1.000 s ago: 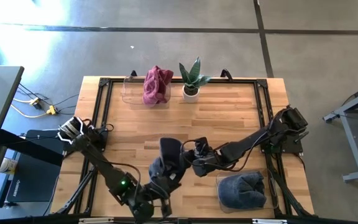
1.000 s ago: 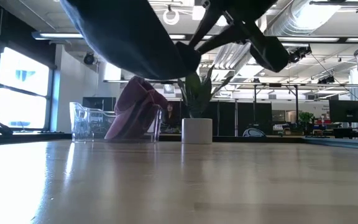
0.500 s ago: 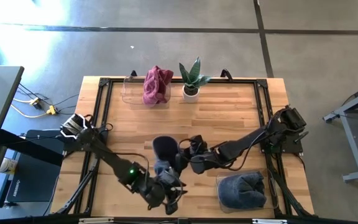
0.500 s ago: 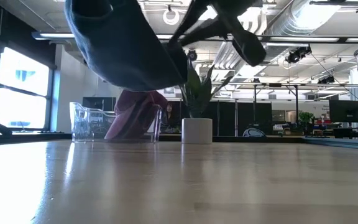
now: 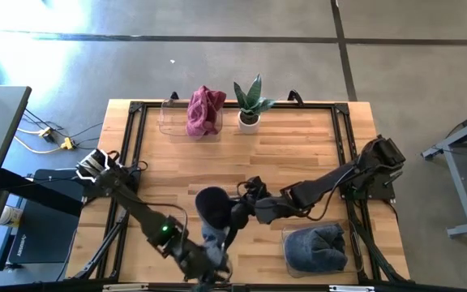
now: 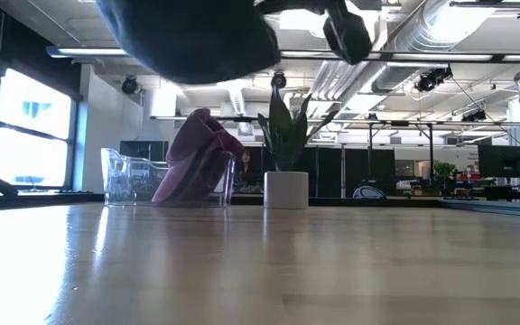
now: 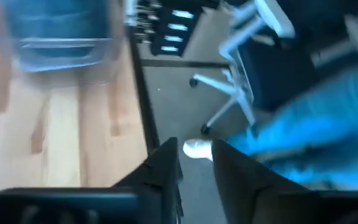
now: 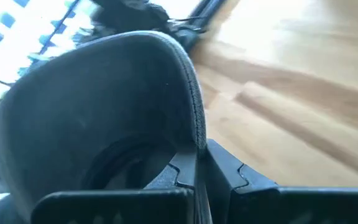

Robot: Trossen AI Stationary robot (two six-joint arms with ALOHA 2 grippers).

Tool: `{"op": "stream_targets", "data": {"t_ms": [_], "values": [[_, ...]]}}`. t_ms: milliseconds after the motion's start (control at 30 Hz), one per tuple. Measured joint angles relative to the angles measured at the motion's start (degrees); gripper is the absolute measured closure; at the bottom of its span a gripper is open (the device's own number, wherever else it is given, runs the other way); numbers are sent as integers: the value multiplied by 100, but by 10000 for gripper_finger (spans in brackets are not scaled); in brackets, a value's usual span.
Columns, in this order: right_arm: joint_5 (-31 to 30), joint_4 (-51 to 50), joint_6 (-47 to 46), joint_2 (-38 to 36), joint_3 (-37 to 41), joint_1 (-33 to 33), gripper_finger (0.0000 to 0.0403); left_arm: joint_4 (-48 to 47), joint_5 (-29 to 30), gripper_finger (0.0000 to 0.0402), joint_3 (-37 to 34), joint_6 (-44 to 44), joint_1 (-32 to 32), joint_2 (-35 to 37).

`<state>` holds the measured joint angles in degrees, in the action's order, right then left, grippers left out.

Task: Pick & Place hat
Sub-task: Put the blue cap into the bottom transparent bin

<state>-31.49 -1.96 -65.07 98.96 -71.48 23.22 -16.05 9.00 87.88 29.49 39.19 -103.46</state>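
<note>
A dark grey hat (image 5: 212, 207) hangs above the middle of the table, and my right gripper (image 5: 242, 209) is shut on it, reaching in from the table's right. In the low view the hat (image 6: 188, 41) is high above the tabletop. The right wrist view looks into the hat's hollow (image 8: 92, 118). My left gripper (image 5: 213, 272) is at the near edge, apart from the hat. Its fingers (image 7: 196, 158) stand open with only floor showing between them. My right gripper pinches the hat's rim (image 8: 194, 134) between its two fingers, one on the hollow inner side and one on the outside. The fingers come from the table's right, slanting slightly down. The hat is lifted clear of the table, its opening turned toward the gripper.
A clear bin (image 5: 355, 258) with blue hats (image 5: 314, 247) stands at the near right. At the far edge a clear container (image 5: 169, 120) holds a maroon cloth (image 5: 204, 112), beside a potted plant (image 5: 250, 101). Bare wood (image 5: 282, 154) lies between them and the arms.
My left gripper has come away from the hat and drawn back toward the near edge, turning as it went. My right gripper has risen with the hat, which has gone from stretched between both grippers to a rounder shape hanging higher above the table.
</note>
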Motion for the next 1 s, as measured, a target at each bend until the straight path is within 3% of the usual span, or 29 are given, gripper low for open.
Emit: {"op": "stream_targets", "data": {"t_ms": [200, 400, 600, 700, 900, 1000], "values": [[698, 645, -6, -47, -4, -151, 397, -90, -120, 393, 28, -1633, 280, 0], [442, 650, -449, -48, -11, -174, 397, 57, -106, 392, 28, -2682, 363, 0], [141, -116, -1080, -61, -26, -226, 397, 658, -73, 399, 36, -2742, 342, -4], [11, -289, -1295, -61, -26, -201, 397, 382, -73, 401, 150, -2224, 342, -15], [-151, -350, -1315, -99, -22, -223, 397, -854, -272, 401, 179, 468, 303, -13], [-253, -268, -1305, -124, -22, -225, 397, -1045, -264, 401, 180, 1069, 296, -13]]}}
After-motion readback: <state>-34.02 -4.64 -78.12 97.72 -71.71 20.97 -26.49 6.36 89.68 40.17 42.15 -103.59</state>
